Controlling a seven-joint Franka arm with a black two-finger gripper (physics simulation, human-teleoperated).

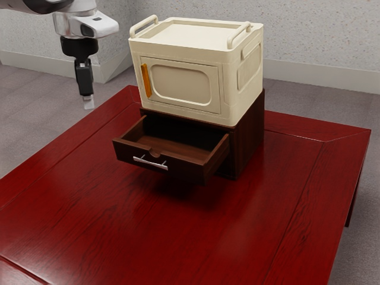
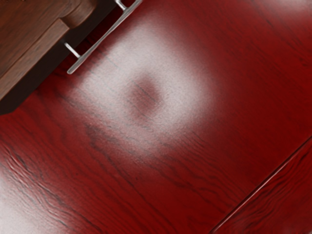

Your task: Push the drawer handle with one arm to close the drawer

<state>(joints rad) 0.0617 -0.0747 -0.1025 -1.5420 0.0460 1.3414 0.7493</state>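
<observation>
My gripper (image 1: 88, 102) hangs in the air at the exterior view's upper left, pointing down, higher than the drawer and apart from it. The dark brown drawer (image 1: 127, 151) is pulled well out of its wooden cabinet (image 1: 248, 136). A thin silver bar handle (image 1: 150, 163) runs across the drawer's front, with nothing touching it. In the wrist view the handle (image 2: 100, 42) and a corner of the drawer (image 2: 34, 56) appear beside the red tabletop.
A cream box (image 1: 178, 86) with an orange handle on its door and rails on top stands on the cabinet. Both rest on the red wooden table (image 1: 237, 219). A speckled wall (image 1: 320, 35) stands behind.
</observation>
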